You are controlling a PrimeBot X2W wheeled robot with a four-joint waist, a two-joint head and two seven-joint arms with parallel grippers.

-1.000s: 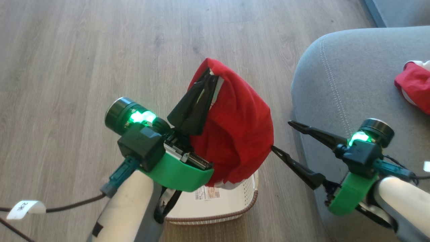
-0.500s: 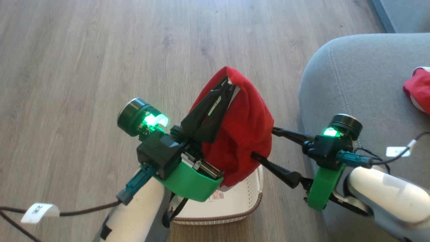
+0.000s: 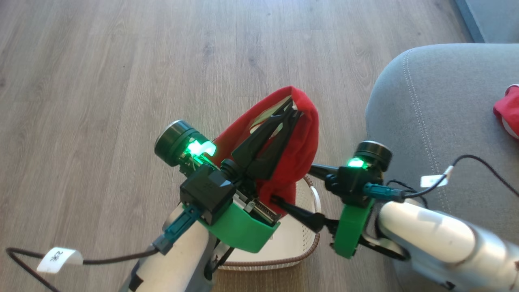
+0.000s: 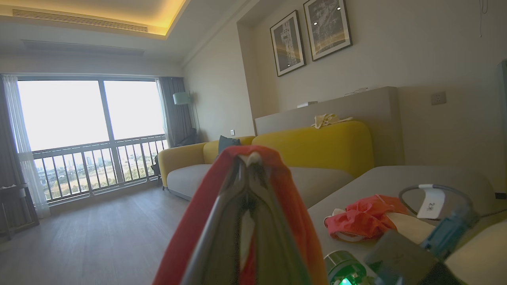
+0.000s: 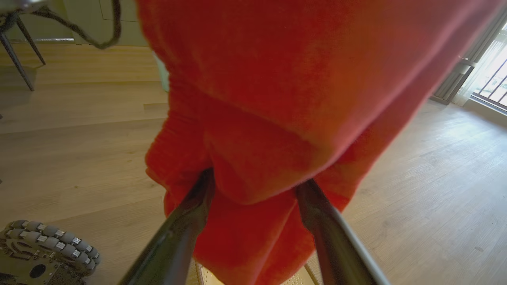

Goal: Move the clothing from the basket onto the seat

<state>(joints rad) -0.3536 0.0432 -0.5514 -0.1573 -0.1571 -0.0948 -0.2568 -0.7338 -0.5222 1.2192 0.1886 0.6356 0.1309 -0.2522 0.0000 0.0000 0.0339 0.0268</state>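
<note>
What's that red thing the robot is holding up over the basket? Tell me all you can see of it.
A bright-red garment of soft cloth, with a bit of white at its pinched top. It hangs crumpled over the basket, gripped at the top by the shut left pincer; the open right pincer straddles its lower bunch.

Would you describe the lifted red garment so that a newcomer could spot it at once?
Find the grey sofa; beside it a white basket stands on the wood floor. Above the basket hangs a red garment, pinched at its top by the left gripper. Unlike the other red garment lying on the sofa, it is off the ground.
</note>
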